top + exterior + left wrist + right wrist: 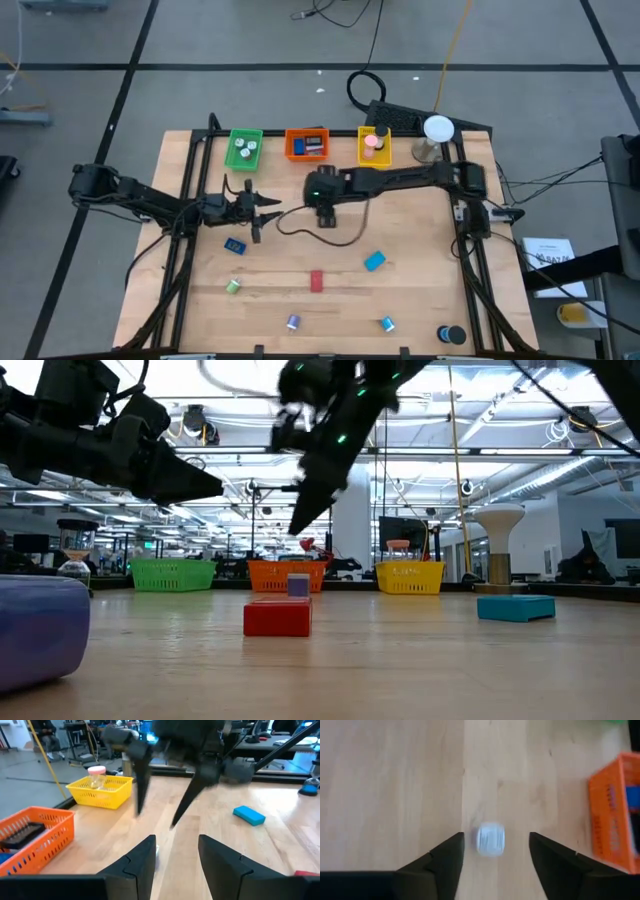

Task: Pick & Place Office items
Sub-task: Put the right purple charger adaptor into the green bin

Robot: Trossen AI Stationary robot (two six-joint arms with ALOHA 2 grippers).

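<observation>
A small white office item (491,839) lies on the wood, seen between and beyond the open fingers of my right gripper (496,836), which hangs above it near the table's middle (316,204) and touches nothing. My left gripper (262,208) waits just left of it, open and level, facing the right gripper (155,820). Other office items lie loose nearer the front: a red block (317,281), two blue blocks (374,261) (235,245), a green roll (233,286), a purple roll (293,322), a blue roll (387,323) and a black cylinder (452,335).
Green (244,148), orange (308,144) and yellow (374,145) trays stand in a row along the far edge, each with pieces in it. A white ball on a stand (437,135) is at the far right. A dark cable (300,228) loops over the table's middle.
</observation>
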